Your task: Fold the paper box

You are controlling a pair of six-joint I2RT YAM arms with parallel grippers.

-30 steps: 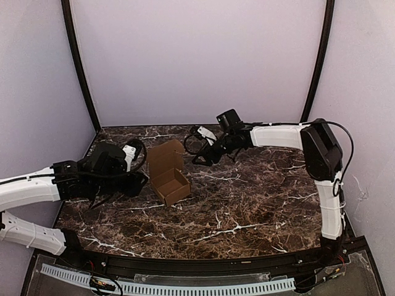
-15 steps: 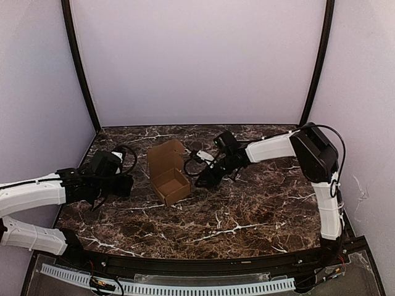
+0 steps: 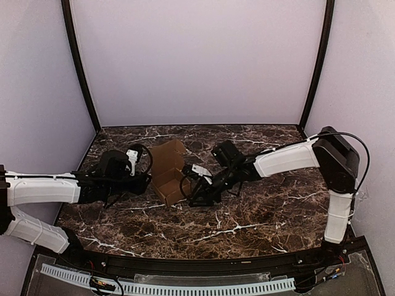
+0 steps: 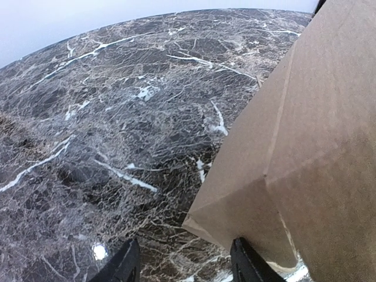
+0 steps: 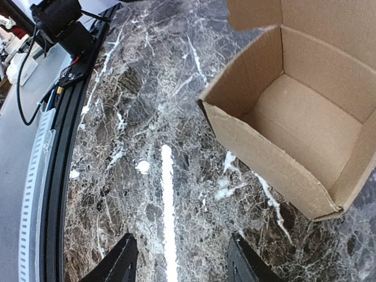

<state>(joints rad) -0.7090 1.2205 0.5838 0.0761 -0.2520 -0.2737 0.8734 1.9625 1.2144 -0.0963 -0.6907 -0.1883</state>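
Note:
The paper box (image 3: 171,180) is plain brown cardboard, open at the top, with its lid flap standing up at the back. My left gripper (image 3: 144,183) is open at the box's left side. In the left wrist view the box's outer wall (image 4: 305,147) fills the right half, and the right fingertip (image 4: 247,263) sits right at its lower corner; my left gripper (image 4: 185,267) holds nothing. My right gripper (image 3: 192,196) is low at the box's near right corner. In the right wrist view it (image 5: 182,264) stands open over bare marble, a little short of the box (image 5: 264,155).
The box sits on a dark marble tabletop (image 3: 247,209) enclosed by pale walls. A black rail with cables (image 5: 70,106) runs along the near edge. Two curved black poles (image 3: 77,68) stand at the back corners.
My right gripper has swung down and toward the near edge, from the right of the box's raised lid to its near right corner. My left gripper drew back, then came forward to the box's left side. The box has not moved.

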